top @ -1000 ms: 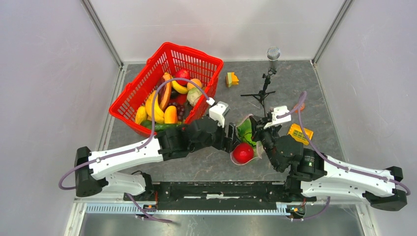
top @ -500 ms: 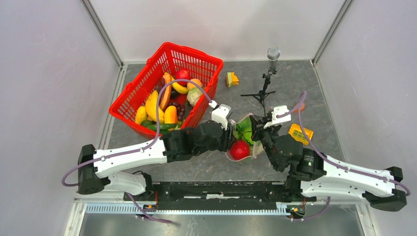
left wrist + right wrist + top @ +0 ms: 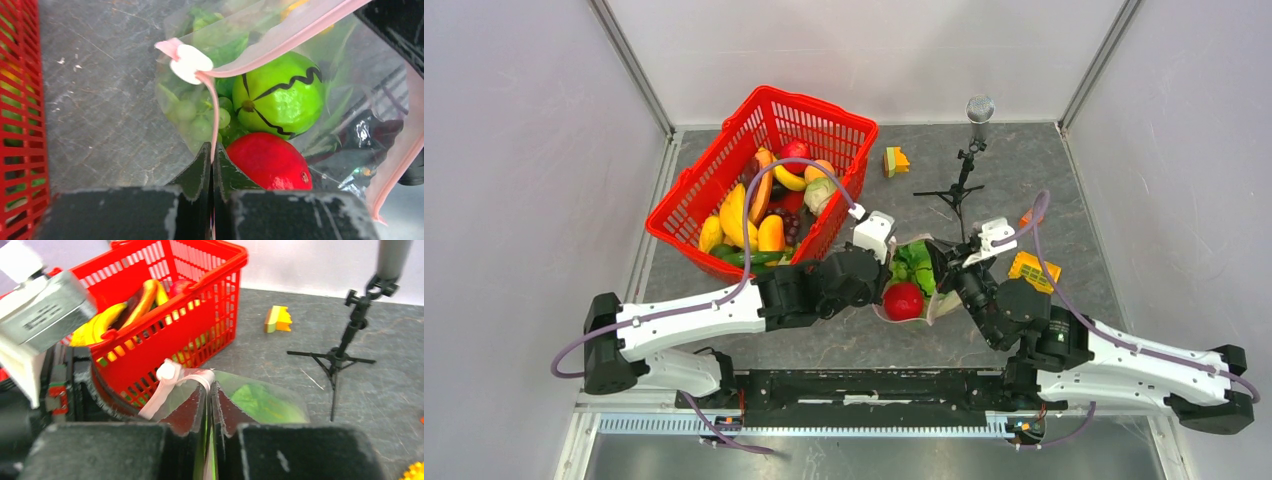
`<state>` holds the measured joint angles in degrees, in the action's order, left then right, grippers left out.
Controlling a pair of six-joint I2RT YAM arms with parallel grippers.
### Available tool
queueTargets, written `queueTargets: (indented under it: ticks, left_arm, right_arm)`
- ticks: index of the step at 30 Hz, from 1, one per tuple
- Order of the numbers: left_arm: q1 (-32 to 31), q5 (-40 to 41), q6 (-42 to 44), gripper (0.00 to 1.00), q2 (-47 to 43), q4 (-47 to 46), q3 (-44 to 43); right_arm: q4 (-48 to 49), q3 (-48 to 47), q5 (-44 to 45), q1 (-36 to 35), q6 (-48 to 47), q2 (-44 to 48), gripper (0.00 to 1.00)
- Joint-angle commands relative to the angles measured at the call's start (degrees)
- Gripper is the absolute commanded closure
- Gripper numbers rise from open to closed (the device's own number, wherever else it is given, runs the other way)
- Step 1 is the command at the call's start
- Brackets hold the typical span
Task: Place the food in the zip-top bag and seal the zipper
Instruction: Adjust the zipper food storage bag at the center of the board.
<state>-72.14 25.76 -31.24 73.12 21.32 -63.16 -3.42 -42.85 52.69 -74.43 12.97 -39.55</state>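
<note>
The zip-top bag [image 3: 916, 282] lies mid-table between both arms, its mouth partly agape. Inside it are a round red fruit [image 3: 272, 160], a green fruit with a black zigzag [image 3: 280, 95], green grapes [image 3: 200, 120] and leafy lettuce [image 3: 914, 262]. The pink zipper [image 3: 280, 40] carries a white slider [image 3: 190, 62]. My left gripper [image 3: 212, 150] is shut on the zipper strip just below the slider. From the other side, my right gripper [image 3: 209, 390] is shut on the bag's mouth edge, well away from the slider [image 3: 169, 372]. More food fills the basket.
A red mesh basket [image 3: 724, 170] with bananas and other produce stands at the back left, close behind the left wrist. A microphone on a small tripod [image 3: 969, 150] stands behind the bag. A yellow-green block [image 3: 895, 160] and a yellow piece [image 3: 1034, 270] lie nearby.
My left gripper has closed from open onto the zipper strip and drawn in towards the bag. The bag and red fruit shifted slightly left. The right wrist shifted a little.
</note>
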Motion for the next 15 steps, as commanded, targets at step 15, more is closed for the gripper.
queueTargets:
  ticks: [15]
  left_arm:
    - [6.20, -10.14, 21.90, 0.98, -4.85, -9.80, -8.14]
  right_arm:
    - [5.50, -1.08, -25.34, 0.30, -8.64, 10.76, 0.56]
